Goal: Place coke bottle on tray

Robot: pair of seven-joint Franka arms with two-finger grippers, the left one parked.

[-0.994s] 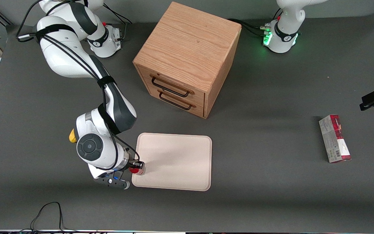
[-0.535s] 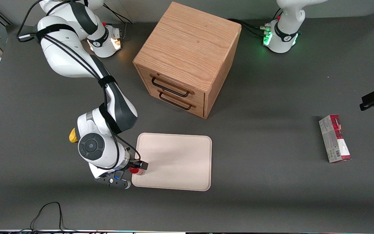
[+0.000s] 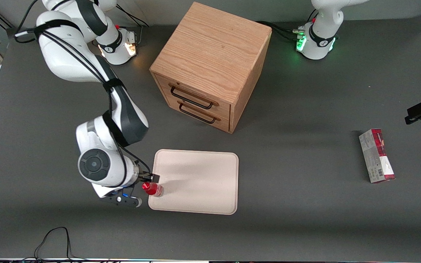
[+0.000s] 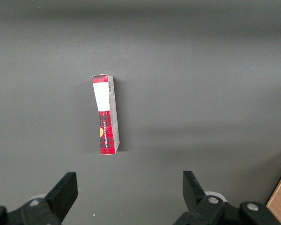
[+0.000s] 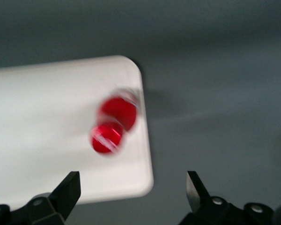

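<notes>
One coke bottle (image 3: 153, 189) is seen standing upright on the tray (image 3: 199, 182), close to the rim at the working arm's end. The gripper (image 3: 151, 178) is held just above it with the fingers spread wide, so nothing is grasped. A risk is judged: the slim bottle can be tipped if a finger brushes it. One tray, one wooden drawer cabinet (image 3: 210, 65) and one carton box (image 3: 376, 156) are counted

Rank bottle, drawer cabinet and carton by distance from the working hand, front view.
Hand is open, above the tray's edge.
1. Bottle: on the tray, just below the hand.
2. Cabinet: farther from the camera than the tray.
3. Carton: toward the parked arm's end.
</notes>
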